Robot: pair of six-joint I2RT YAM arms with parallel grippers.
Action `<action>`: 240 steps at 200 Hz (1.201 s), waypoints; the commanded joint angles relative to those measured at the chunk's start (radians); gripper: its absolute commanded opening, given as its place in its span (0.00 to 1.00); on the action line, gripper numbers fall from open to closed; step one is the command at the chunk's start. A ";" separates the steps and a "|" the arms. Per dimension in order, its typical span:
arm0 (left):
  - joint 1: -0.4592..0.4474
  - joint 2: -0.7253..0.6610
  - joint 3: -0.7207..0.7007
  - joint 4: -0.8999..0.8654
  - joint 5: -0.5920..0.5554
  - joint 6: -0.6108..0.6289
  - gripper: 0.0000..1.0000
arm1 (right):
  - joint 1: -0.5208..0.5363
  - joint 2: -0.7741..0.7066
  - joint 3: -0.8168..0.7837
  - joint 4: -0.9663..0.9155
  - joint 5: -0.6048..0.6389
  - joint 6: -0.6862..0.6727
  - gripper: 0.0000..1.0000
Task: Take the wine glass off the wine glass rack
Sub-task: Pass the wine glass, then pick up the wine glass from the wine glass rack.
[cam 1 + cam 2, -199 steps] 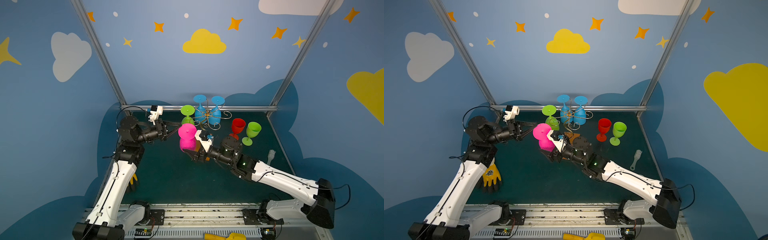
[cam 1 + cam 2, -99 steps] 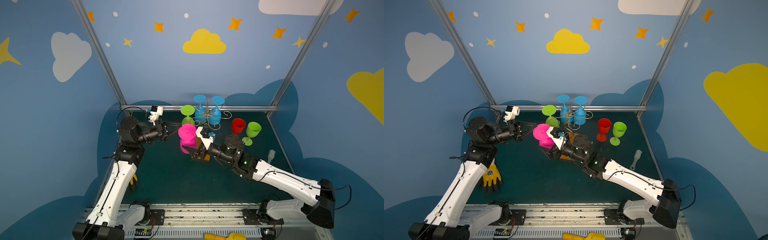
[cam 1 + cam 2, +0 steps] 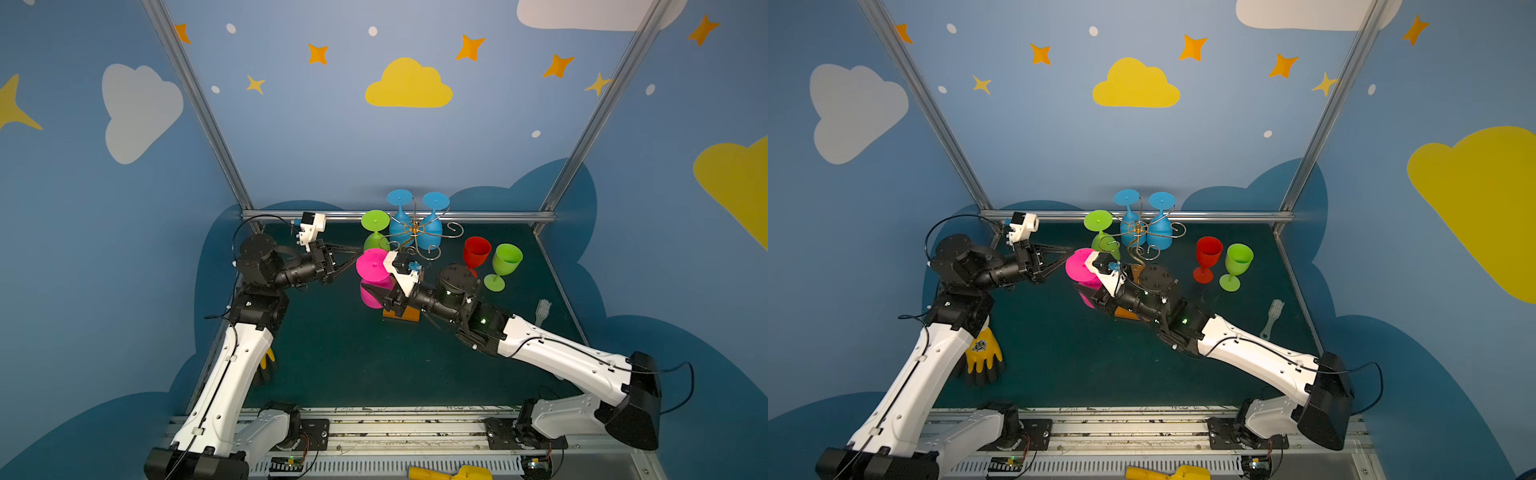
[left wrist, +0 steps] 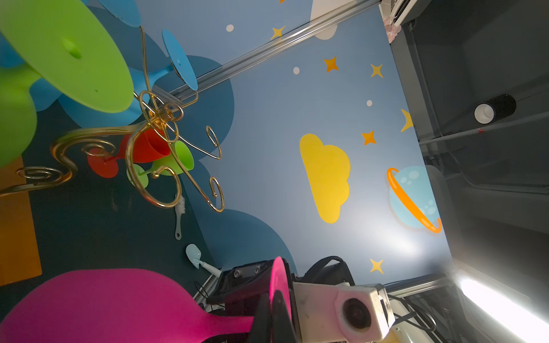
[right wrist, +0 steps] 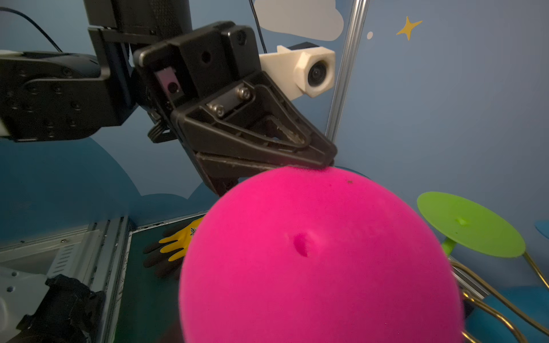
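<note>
The gold wire wine glass rack (image 3: 415,227) (image 3: 1138,227) (image 4: 160,114) stands on its orange base (image 3: 405,313) at mid-table. A pink wine glass hangs upside down just left of the rack, clear of its curled arms, with its foot (image 3: 372,264) (image 3: 1077,266) (image 5: 320,261) above its bowl (image 4: 104,306). My left gripper (image 3: 358,258) (image 4: 274,314) (image 5: 325,161) is shut on the rim of that foot. My right gripper (image 3: 374,293) (image 3: 1090,297) reaches in under the foot, its fingers either side of the stem and bowl. The foot hides the jaws in the right wrist view.
A green glass (image 3: 375,220) and two blue glasses (image 3: 400,197) (image 3: 435,201) hang upside down on the rack. A red glass (image 3: 476,251) and a green glass (image 3: 506,259) stand upright to the right. A brush (image 3: 542,311) lies near the right wall, a yellow glove (image 3: 982,351) by the left arm.
My right gripper has moved up and in under the pink glass's foot, and its jaws have narrowed round the stem. The left gripper and the glass have stayed put.
</note>
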 commanded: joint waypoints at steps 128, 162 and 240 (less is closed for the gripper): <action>0.011 -0.011 -0.019 0.054 0.015 -0.004 0.16 | 0.010 -0.013 0.059 -0.033 -0.015 -0.013 0.00; 0.044 -0.013 -0.012 0.059 0.028 -0.014 0.52 | 0.008 -0.035 0.024 0.008 0.030 -0.042 0.00; 0.067 0.016 0.025 0.059 0.143 -0.009 0.47 | 0.008 -0.027 0.037 0.010 0.040 -0.094 0.00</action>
